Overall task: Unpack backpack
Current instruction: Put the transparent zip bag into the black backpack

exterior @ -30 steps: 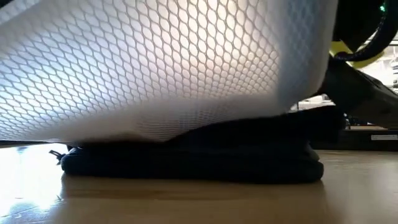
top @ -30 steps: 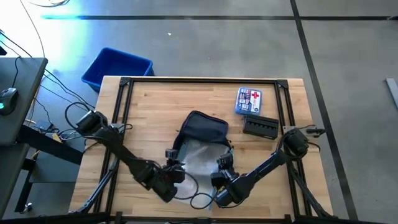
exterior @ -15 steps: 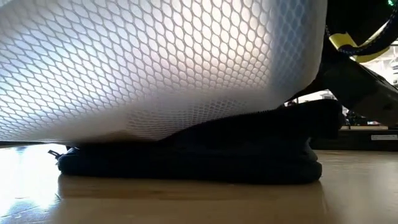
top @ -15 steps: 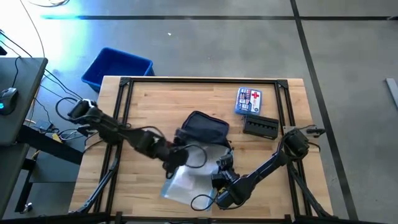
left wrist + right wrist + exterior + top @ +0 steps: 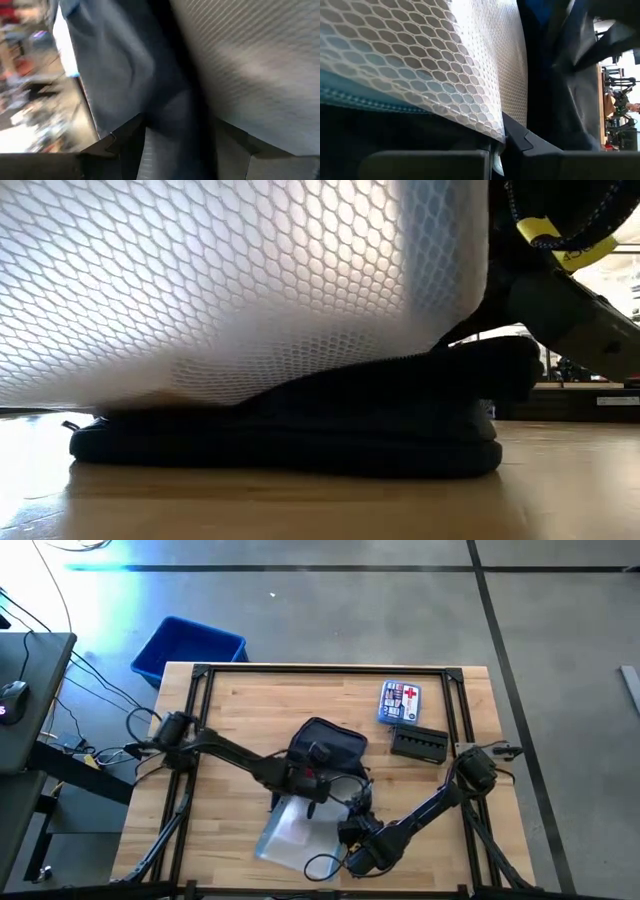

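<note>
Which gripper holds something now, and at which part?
The right gripper is shut on the mesh pouch, at its edge nearest the backpack. The left gripper holds nothing.

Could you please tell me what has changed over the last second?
The left gripper swung from over the mesh pouch to the floppy dark navy backpack, its jaws opening. The right gripper stayed clamped on the clear mesh-patterned pouch. Backpack, first-aid box and black case stayed put.

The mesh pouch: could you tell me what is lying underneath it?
The mesh pouch rests partly on the dark backpack, the low view shows. The rest is held up above the table; anything else beneath is covered.
</note>
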Robot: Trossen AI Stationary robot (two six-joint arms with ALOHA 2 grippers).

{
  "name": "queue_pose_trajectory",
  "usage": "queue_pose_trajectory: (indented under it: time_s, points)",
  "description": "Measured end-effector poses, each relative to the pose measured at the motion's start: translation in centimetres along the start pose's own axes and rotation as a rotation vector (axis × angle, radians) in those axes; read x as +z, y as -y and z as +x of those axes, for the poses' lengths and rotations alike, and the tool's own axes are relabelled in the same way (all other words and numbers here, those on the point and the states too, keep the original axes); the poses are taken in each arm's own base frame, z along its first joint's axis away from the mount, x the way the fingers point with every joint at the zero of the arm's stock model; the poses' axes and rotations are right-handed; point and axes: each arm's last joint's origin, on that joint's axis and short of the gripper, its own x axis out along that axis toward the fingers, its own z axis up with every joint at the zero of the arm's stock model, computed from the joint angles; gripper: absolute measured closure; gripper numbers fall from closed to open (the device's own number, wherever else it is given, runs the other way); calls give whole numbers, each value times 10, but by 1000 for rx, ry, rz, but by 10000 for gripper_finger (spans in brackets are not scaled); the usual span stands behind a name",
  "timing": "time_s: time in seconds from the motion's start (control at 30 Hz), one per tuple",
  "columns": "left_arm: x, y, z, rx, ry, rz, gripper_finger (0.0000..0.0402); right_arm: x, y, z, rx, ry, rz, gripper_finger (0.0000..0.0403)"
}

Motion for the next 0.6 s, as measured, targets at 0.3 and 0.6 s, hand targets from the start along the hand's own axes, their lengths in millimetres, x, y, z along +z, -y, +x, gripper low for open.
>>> queue_pose_trajectory:
  time_s: [0.3, 0.6]
  points:
    - [12, 12, -1, 106, -24, 57, 331, 3, -3, -3, -9, 41, 11, 403]
    - [28, 21, -64, 125, 169, 17, 400, 10, -1, -3, -117, 119, 12, 403]
